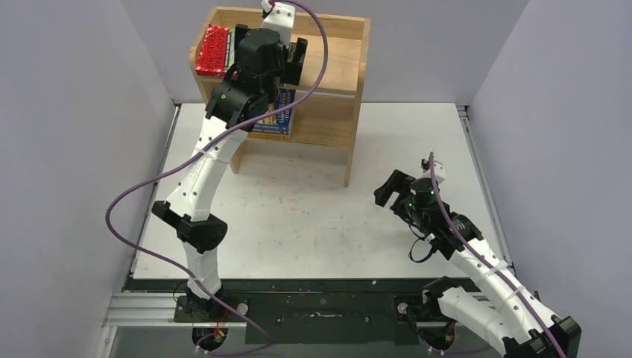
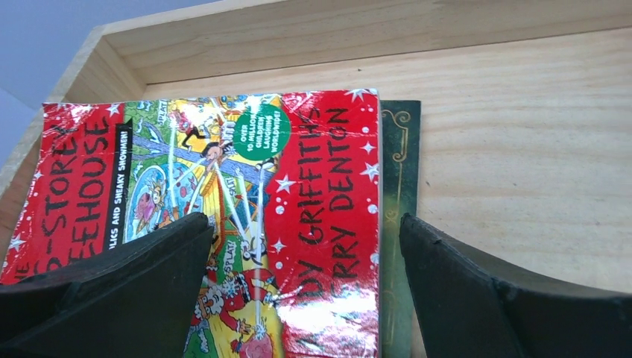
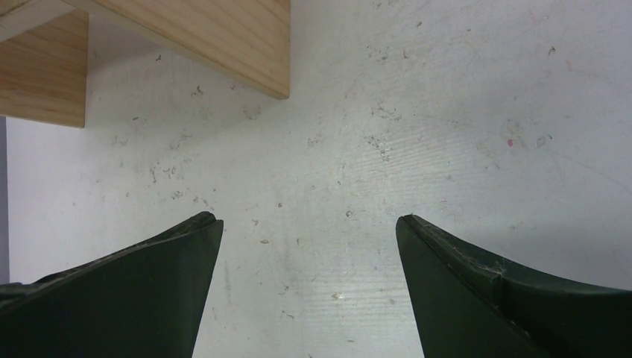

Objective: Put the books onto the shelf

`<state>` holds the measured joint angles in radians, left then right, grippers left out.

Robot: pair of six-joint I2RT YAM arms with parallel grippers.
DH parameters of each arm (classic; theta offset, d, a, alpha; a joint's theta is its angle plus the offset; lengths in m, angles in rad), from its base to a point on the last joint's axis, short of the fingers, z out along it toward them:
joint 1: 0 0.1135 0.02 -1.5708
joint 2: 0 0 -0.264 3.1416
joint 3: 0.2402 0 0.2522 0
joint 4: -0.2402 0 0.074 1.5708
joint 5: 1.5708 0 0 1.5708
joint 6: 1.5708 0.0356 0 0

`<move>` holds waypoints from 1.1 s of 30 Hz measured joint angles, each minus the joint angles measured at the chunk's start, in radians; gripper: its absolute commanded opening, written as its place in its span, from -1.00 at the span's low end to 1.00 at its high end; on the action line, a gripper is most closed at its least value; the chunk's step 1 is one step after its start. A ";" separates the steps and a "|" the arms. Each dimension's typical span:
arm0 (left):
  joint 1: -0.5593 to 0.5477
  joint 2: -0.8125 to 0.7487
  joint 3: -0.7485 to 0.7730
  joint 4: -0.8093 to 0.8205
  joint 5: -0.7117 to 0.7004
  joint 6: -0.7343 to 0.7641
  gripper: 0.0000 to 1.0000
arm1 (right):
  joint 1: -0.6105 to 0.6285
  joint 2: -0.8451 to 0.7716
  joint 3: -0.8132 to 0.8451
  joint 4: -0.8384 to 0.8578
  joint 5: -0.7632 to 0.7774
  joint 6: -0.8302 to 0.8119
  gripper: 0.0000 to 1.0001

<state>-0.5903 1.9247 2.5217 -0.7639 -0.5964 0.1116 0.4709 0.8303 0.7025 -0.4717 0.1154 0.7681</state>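
Bases [image 1: 216, 306] of both arms sit at the worktop's [image 1: 313, 216] near edge. From above, the left hand [image 1: 272, 48] hovers over the shelf's [image 1: 332, 67] rimmed top, spread wide and holding nothing. A red book [image 1: 212, 51] lies flat just to its left. A blue book [image 1: 277, 115] tops a stack on the inner shelf. The right hand [image 1: 391, 186], wide open and empty, hangs over the white worktop, well apart from the books. Pale lilac walls [image 1: 74, 112] close in the space.

On the left wrist view, the left hand [image 2: 304, 224] has one finger over the red book [image 2: 320, 186]. The other is over bare shelf [image 2: 522, 149], beside a green book [image 2: 401, 171] peeking from under the red one.

On the right wrist view, the right hand [image 3: 309, 220] gapes over the scuffed worktop [image 3: 447, 112], with the shelf's [image 3: 223, 37] foot at upper left.
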 measured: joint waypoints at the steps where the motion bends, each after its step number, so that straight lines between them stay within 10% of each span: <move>1: -0.001 -0.009 -0.013 0.005 0.012 -0.004 0.93 | 0.000 0.000 0.000 0.000 0.000 0.000 0.80; 17: -0.023 -0.480 -0.261 0.029 0.164 -0.196 0.93 | 0.000 0.000 0.005 -0.010 0.021 -0.018 0.79; 25: -0.022 -0.875 -0.958 0.023 0.332 -0.379 0.93 | 0.000 0.006 0.170 -0.112 0.191 -0.132 0.79; 33: -0.021 -0.956 -1.463 -0.010 0.423 -0.659 0.93 | 0.000 -0.001 0.209 -0.130 0.327 -0.203 0.80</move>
<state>-0.6113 0.9691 1.0584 -0.7742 -0.1738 -0.5472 0.4706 0.8291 0.9119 -0.6022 0.4427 0.5655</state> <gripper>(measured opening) 0.965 0.898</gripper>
